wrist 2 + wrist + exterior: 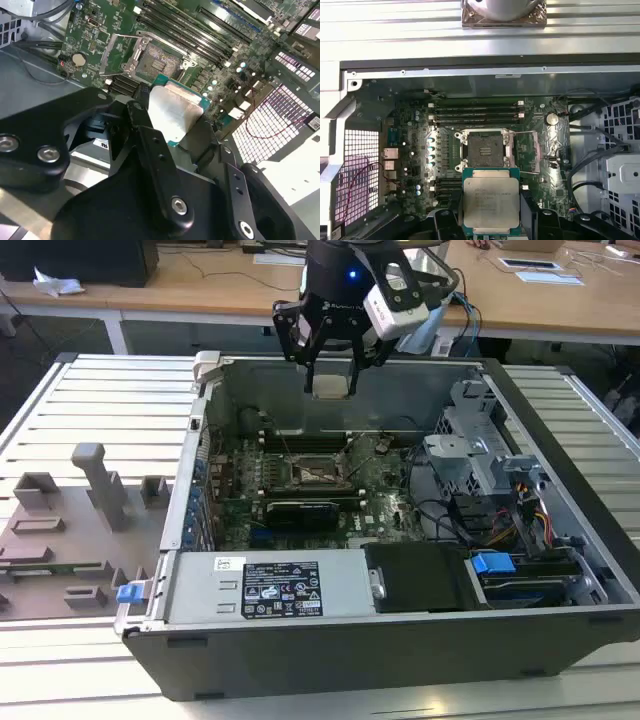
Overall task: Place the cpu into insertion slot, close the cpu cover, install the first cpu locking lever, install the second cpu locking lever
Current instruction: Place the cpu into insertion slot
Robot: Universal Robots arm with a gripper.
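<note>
1. The gripper [331,380] hangs over the open computer case [560,530], close to its far wall. Its black fingers [150,135] are clamped on two opposite edges of the cpu [331,386] [491,200].
2. In both wrist views the cpu sits flat between the fingers with its pale metal top facing the cameras. The fingers cover its sides, and in the first wrist view its near edge is cut off by the picture's border.
3. The insertion slot [483,151] [156,62] lies bare near the middle of the green motherboard [410,150], with the cpu held above the board and apart from it.
4. The cpu cover [111,50] stands swung up at one edge of the slot. It shows as a thin frame, and its hinge is hard to make out.
5. The locking levers can be told apart from the slot's rim.
6. Long black memory slots [475,112] run along the board's edge nearest the case's far wall.
</note>
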